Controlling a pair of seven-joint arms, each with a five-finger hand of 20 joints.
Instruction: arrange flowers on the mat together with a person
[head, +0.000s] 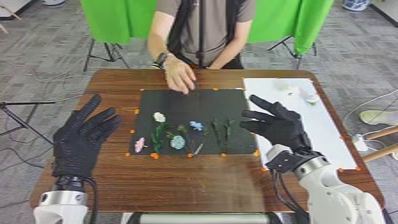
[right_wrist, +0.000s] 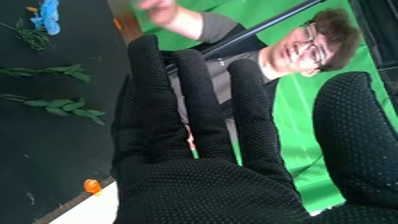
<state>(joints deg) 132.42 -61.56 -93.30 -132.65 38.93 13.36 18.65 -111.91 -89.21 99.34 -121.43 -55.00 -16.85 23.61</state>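
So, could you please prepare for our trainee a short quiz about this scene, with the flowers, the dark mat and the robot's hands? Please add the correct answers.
1. Multiple choice. In the head view, what colour is the flower lying farthest left on the dark mat?
a) blue
b) pink
c) white

2. True or false? The robot's right hand has its fingers curled tightly round a green stem.

3. Fill in the word. In the head view, the white sheet lies to the ____ of the dark mat.

Key: 1: b; 2: false; 3: right.
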